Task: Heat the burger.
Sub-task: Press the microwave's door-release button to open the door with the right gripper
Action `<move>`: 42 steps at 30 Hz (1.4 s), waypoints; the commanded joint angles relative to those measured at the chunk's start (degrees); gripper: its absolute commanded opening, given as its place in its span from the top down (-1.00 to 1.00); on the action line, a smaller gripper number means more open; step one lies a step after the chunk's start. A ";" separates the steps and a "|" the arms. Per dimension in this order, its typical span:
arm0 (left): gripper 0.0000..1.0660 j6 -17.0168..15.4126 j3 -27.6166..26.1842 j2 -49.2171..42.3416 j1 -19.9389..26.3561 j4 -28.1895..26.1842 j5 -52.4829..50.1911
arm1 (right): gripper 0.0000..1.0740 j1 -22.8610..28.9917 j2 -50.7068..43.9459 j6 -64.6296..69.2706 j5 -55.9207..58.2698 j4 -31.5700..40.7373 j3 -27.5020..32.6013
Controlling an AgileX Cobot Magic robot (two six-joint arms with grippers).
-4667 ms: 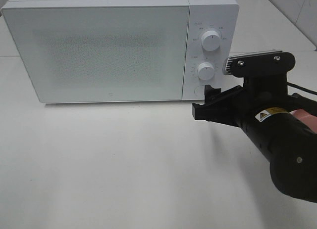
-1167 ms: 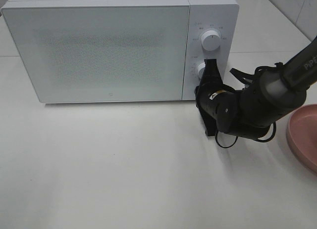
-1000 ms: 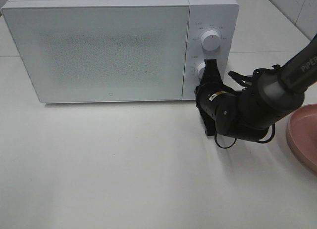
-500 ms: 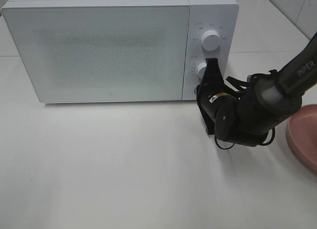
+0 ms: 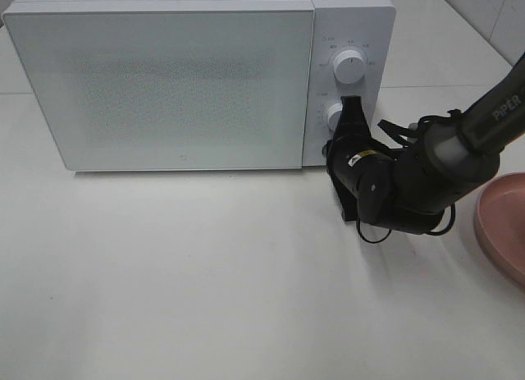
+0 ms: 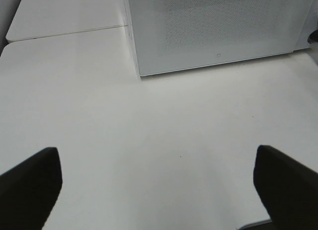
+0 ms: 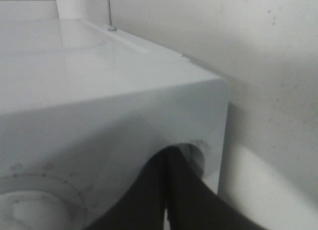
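My left tool point(image 6: 156, 165) hangs over the bare surface point(image 5: 205, 273) at about 8 o'clock of the microwave point(image 5: 180, 84), jaws spread wide and holding nothing. The microwave's door point(image 5: 164, 35) is closed flush.

At 3 o'clock of the door, my right tool point(image 7: 166, 158) is pinched fully together with nothing in it. Its tips rest against the control panel point(image 5: 361, 35), just beside the lower knob point(image 5: 335, 114), and the right wrist view puts them at a round recess point(image 7: 195, 153) near the panel's corner. I take that for the door release, so I judge the step in hand is getting the door open.

The burger is nowhere in my views. The visible part of the pink plate point(image 5: 502, 224), at 4 o'clock, is bare, and I cannot tell whether the burger sits behind the door or off camera.

Next I would press straight in, then back the arm off so the door can swing.
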 commanded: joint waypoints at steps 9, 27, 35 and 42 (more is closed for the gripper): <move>-0.83 -0.11 0.17 -1.32 -0.11 -0.23 -0.69 | 1.00 -3.15 0.06 -1.03 -25.38 5.79 -9.34; -0.83 -0.11 0.17 -1.32 -0.11 -0.23 -0.69 | 1.00 -0.86 0.06 -1.20 -20.91 6.36 -9.28; -0.83 -0.11 0.17 -1.32 -0.11 -0.23 -0.69 | 1.00 0.97 -0.97 0.46 -16.27 5.96 -4.93; -0.83 -0.11 0.17 -1.32 -0.11 -0.23 -0.69 | 1.00 3.78 -1.60 4.93 -9.22 5.67 -0.74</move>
